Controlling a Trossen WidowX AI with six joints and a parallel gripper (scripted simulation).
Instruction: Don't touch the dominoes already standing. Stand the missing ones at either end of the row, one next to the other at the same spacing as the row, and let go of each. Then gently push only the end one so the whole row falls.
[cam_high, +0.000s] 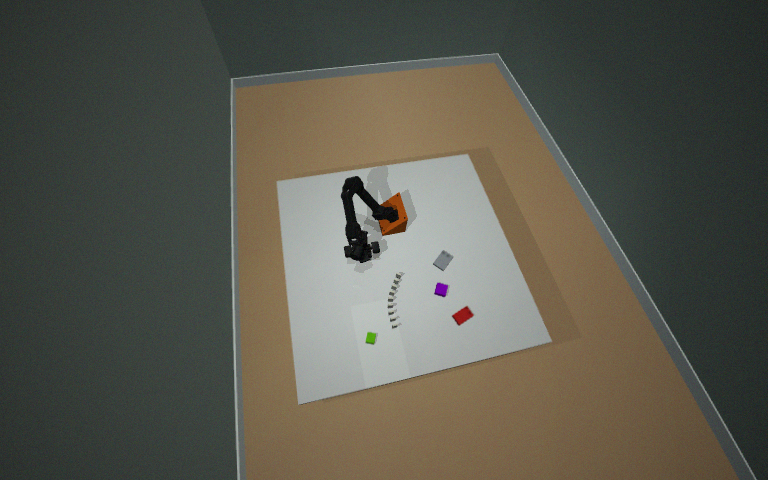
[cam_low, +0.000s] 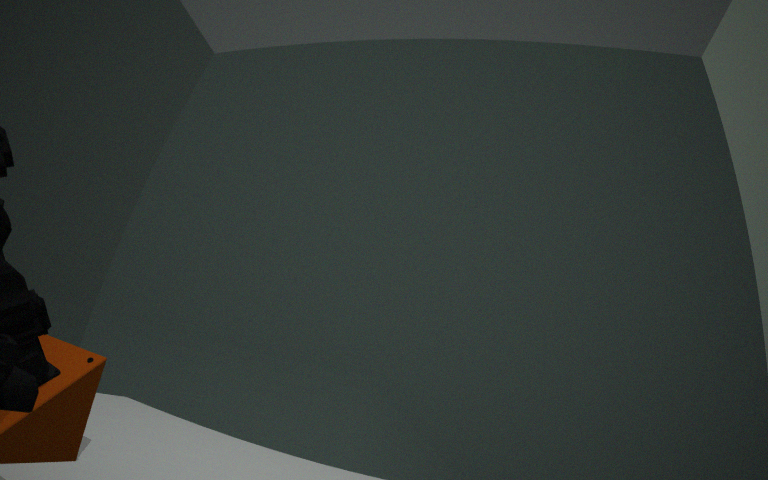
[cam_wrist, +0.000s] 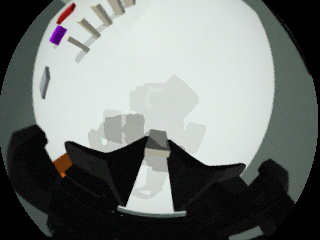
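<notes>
A curved row of several beige dominoes (cam_high: 390, 306) (cam_wrist: 102, 14) stands on the white table top. In the wrist view the near end of the row is at the upper left, away from my fingers. My gripper (cam_wrist: 157, 140) (cam_high: 360, 253) points down at the table, to the left of the orange base and the near end of the row in the top view. Its fingers are drawn in and shut on a single domino (cam_wrist: 158, 151), which shows between the fingertips. Its lower part is hidden, so I cannot tell whether it touches the table. The exterior view shows only part of the arm.
A grey block (cam_high: 442, 260) (cam_wrist: 45, 83), a purple block (cam_high: 441, 289) (cam_wrist: 58, 35) and a red block (cam_high: 462, 315) (cam_wrist: 66, 13) lie to the right of the row in the top view. A green block (cam_high: 370, 337) lies near its far end. The orange base (cam_high: 394, 227) (cam_low: 50, 430) carries the arm.
</notes>
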